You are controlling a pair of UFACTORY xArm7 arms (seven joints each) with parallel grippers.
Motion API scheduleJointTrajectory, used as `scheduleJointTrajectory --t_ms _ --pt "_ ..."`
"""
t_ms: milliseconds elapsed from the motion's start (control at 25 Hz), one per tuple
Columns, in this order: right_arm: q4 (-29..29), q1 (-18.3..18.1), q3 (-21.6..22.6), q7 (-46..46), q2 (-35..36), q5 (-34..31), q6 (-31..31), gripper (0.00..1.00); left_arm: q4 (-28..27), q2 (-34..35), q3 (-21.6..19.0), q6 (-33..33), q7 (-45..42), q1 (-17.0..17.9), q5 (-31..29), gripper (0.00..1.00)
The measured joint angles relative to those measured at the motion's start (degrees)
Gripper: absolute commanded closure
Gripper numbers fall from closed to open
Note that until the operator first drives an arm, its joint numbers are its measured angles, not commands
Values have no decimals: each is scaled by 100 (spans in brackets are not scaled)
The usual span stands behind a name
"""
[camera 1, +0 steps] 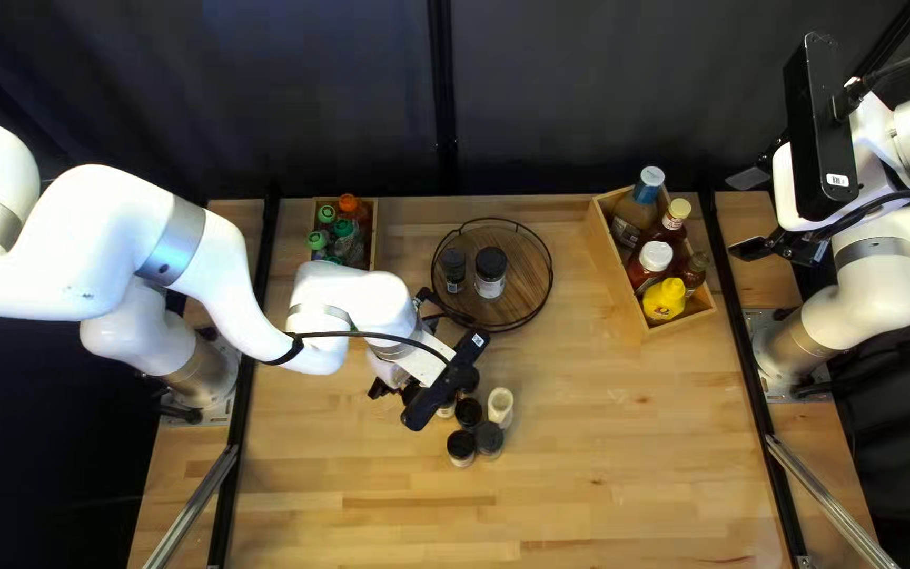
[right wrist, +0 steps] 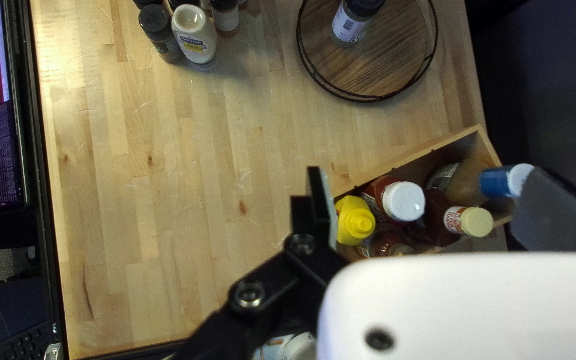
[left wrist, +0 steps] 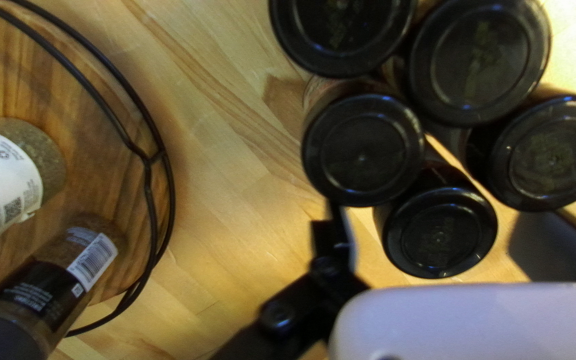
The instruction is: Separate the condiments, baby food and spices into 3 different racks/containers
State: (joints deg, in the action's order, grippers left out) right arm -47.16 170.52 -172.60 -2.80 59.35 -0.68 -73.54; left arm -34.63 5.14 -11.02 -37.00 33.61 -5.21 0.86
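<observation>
Several jars (left wrist: 363, 150) with round, glossy black lids bunch on the table (camera 1: 602, 474); the left gripper (camera 1: 379, 389) is open around one. One pale bottle (camera 1: 500, 406) stands beside them. Two more jars (camera 1: 490, 272) stand on one round tray (camera 1: 523, 276), five sauce bottles (camera 1: 665, 299) in one wooden box (camera 1: 613, 279). The right gripper (camera 1: 742, 215) is open.

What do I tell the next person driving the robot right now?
Left end effector: open, a round black-lidded jar between its fingers.
Right end effector: open, holding nothing.
Done: yellow, red and brown bottles in the slanted wooden box; green- and orange-capped containers in the small wooden box; two black-lidded jars on the round wire-rimmed wooden tray.
Left to sort: the clustered black-lidded jars and cream bottle.
</observation>
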Motion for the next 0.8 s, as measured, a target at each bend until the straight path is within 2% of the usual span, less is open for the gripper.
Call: scheduleJointTrajectory --t_ms 200,520,800 --pt "0 0 0 0 0 0 0 0 -90 184 2 -289 -41 -10 -26 100" --pt "0 0 0 0 0 0 0 0 -616 841 219 -1423 -65 -264 -195 100" --pt "0 0 0 0 0 0 0 0 -1185 663 572 -1618 70 -635 -391 100"
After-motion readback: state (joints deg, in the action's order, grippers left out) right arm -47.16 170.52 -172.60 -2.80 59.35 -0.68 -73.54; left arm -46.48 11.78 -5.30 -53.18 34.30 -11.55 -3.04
